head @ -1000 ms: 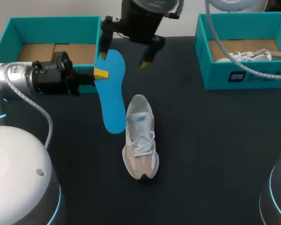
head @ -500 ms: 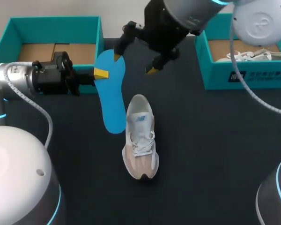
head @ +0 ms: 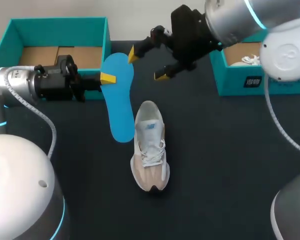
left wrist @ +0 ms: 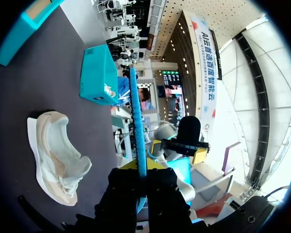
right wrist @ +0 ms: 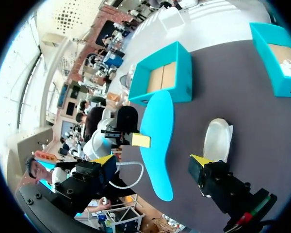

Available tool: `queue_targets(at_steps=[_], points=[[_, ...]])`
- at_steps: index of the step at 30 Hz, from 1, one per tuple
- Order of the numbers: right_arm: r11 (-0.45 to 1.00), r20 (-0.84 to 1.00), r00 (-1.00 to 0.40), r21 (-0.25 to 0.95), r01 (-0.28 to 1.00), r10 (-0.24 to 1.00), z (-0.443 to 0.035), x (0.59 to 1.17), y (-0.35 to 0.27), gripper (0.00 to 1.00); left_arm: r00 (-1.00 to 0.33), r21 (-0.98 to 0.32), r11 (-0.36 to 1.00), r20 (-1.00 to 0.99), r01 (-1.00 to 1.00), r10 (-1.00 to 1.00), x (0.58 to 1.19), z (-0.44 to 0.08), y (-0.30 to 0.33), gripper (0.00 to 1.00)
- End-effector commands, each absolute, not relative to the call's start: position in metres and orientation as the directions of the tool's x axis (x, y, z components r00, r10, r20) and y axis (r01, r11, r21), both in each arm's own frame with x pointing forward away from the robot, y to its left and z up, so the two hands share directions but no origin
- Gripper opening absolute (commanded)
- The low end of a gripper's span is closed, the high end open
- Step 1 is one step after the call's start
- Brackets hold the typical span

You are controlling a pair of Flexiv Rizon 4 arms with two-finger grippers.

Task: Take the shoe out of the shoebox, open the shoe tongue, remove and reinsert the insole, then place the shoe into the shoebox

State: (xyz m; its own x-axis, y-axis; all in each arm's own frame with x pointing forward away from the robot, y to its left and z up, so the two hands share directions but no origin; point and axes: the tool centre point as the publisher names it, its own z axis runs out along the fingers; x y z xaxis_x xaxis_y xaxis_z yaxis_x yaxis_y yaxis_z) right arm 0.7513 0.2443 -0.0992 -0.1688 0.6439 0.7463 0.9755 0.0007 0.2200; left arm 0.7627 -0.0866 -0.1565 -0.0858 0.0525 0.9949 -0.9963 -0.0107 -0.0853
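My left gripper (head: 108,78) is shut on the blue insole (head: 118,107) and holds it flat above the table, left of the shoe. The beige and white shoe (head: 150,150) lies on the dark table, toe toward me. My right gripper (head: 147,65) hangs open just right of the insole's far end, with nothing between its fingers. In the left wrist view the insole (left wrist: 136,107) rises edge-on from my left gripper (left wrist: 143,167), with the shoe (left wrist: 56,155) beside it. In the right wrist view the insole (right wrist: 157,141) is ahead of my open right gripper (right wrist: 152,160), and the shoe (right wrist: 218,138) lies beyond.
A teal shoebox (head: 57,21) with a cardboard floor stands at the back left, behind my left arm. A second teal shoebox (head: 240,82) at the back right holds a white shoe (head: 250,60).
My right arm has swung to the right and turned, taking its open gripper off the insole's far end. The left gripper, the insole and the shoe have stayed in place.
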Motion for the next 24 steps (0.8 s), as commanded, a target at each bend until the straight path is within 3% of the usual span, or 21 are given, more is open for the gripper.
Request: queue_targets(at_steps=[1, 10, 24], points=[[0.005, 0.952, -0.224, 0.228, 0.974, 0.211, -0.108, 0.754, 0.246, 1.00, -0.086, -0.086, -0.011, 0.995, -0.996, 0.049, 0.762, -0.156, -0.086, 0.00], [-0.017, 0.968, -0.213, 0.217, 0.976, 0.136, -0.122, 0.754, 0.244, 1.00, -0.086, -0.086, -0.011, 0.995, -0.996, 0.049, 0.762, -0.156, -0.086, 0.00], [0.007, 0.971, -0.175, 0.176, 0.984, 0.165, -0.134, 0.757, 0.234, 1.00, -0.086, -0.086, -0.011, 0.995, -0.996, 0.049, 0.762, -0.156, -0.086, 0.00]])
